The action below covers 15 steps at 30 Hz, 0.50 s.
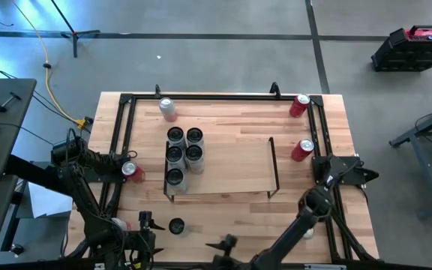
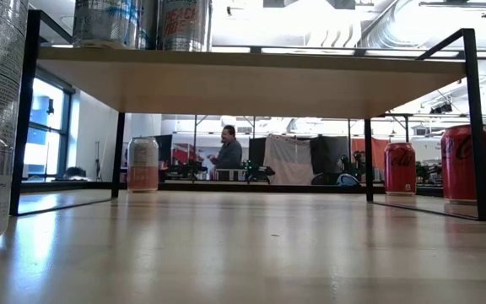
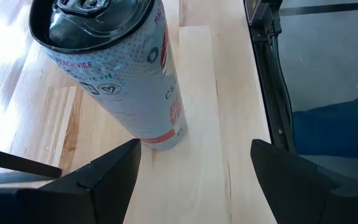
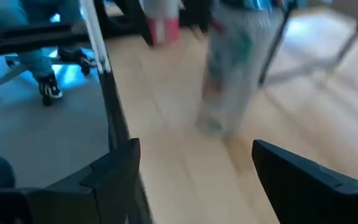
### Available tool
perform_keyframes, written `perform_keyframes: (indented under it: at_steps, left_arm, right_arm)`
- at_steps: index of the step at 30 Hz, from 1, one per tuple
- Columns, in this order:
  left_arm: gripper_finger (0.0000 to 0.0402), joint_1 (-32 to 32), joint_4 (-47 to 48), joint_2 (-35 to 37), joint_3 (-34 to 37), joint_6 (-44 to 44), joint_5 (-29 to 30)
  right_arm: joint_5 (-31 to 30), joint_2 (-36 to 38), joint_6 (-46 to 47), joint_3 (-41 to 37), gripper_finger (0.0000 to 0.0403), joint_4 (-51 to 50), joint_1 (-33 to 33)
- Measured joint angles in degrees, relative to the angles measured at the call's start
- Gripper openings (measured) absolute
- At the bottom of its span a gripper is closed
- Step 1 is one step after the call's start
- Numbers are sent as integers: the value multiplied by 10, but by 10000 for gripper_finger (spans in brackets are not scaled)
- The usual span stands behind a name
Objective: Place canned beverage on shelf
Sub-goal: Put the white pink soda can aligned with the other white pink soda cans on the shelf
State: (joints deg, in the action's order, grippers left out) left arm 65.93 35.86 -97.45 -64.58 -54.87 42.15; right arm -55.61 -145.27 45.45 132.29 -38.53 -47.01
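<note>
Your left end effector (image 3: 194, 149) is standing open at the front of the desk (image 1: 336, 142), left of centre. Its two fingers are spread wide and are gripping nothing.

A slim pale can (image 3: 120, 68) is standing just ahead of those fingers, on the desk and apart from both. It is not sitting between them. The can is resting on its base with its long axis vertical and its dark top pointing up.

Your right end effector (image 4: 194, 146) is hovering near the same can from the opposite side. Its fingers are also parted and gripping nothing. The can is appearing blurred in the right wrist view.

The shelf (image 1: 231, 157) is lying behind the can, mid-desk, with its long axis running across the desk from left to right. Five cans (image 1: 175, 154) are standing upright on its left end, and the rest of the board is showing bare.

Further out, a pale can (image 1: 168, 107) is standing near the rear rail. Two red cans (image 1: 302, 150) are standing beside the right rail, and one red can (image 1: 131, 171) is standing by the left rail.
</note>
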Motion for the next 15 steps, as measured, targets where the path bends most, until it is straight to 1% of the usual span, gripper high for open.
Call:
perform_keyframes:
  at_steps: [2, 5, 8, 11, 13, 15]
  left_arm:
    - [294, 0, 0, 0, 0, 0, 0]
    - [294, 0, 0, 0, 0, 0, 0]
    - [294, 0, 0, 0, 0, 0, 0]
    - [294, 0, 0, 0, 0, 0, 0]
    - [294, 0, 0, 0, 0, 0, 0]
    - [294, 0, 0, 0, 0, 0, 0]
  right_arm:
    - [-26, 1, -56, 0, 294, 29, 11]
    - [-46, 3, -69, 0, 294, 24, 33]
    - [-34, 3, -77, 0, 294, 27, 58]
    - [-7, 3, -135, 0, 294, 77, 76]
    - [22, 3, -183, 0, 294, 116, 82]
    - [39, 3, -205, 0, 294, 135, 88]
